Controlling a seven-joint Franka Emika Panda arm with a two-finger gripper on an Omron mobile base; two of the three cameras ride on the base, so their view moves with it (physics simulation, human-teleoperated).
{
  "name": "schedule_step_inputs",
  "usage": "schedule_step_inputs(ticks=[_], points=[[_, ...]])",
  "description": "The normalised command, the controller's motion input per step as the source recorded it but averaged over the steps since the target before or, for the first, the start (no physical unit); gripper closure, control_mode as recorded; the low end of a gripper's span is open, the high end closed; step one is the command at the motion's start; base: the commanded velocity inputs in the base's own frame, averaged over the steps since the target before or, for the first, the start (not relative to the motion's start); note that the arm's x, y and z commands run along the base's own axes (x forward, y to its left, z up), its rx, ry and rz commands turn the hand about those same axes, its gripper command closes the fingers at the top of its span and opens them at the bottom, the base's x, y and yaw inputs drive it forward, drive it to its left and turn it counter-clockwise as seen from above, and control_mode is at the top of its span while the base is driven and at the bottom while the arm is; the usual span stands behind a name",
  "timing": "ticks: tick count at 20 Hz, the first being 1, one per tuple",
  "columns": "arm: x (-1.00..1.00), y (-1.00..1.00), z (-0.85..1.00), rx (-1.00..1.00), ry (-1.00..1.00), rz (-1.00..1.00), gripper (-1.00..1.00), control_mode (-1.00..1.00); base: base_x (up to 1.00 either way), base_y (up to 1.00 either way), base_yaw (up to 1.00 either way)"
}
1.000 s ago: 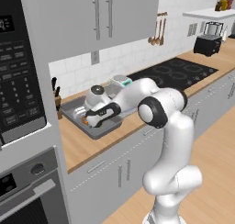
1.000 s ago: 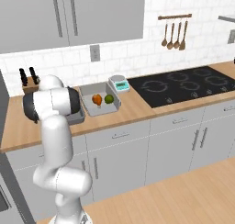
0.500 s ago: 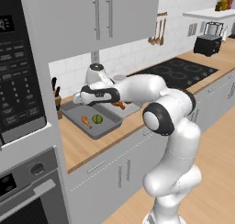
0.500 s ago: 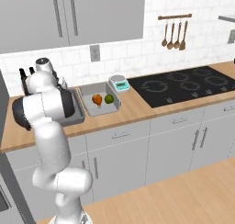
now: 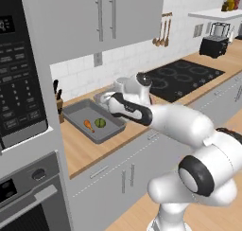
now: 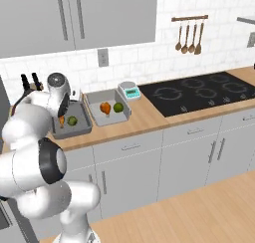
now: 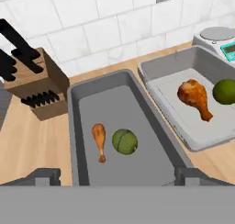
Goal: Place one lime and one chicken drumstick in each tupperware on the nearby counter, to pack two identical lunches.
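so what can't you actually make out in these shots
- Gripper: in the hand view the picture's lower edge cuts off all but the finger tops; they stand wide apart.
- Right tupperware: in the left base view the arm covers most of it and everything inside.
- Left tupperware: in the right base view the arm hides its left part.
- Scale: the hand view's right edge crops it; the display is too small to read.

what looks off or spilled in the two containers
Nothing stands out. Each tupperware holds one chicken drumstick and one lime, nothing spilled on the counter.
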Motion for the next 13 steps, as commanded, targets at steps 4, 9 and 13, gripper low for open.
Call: schedule_step_inputs(ticks=[4,9,13], points=[[-1.0,-1.0,0.35,0.21,-0.47,0.0,-1.0,-1.0,0.0,0.0,0.0],[-1.0,-1.0,0.39,0.21,-0.44,0.0,-1.0,-1.0,0.0,0.0,0.0],[-1.0,-1.0,0.41,0.23,-0.45,0.0,-1.0,-1.0,0.0,0.0,0.0]])
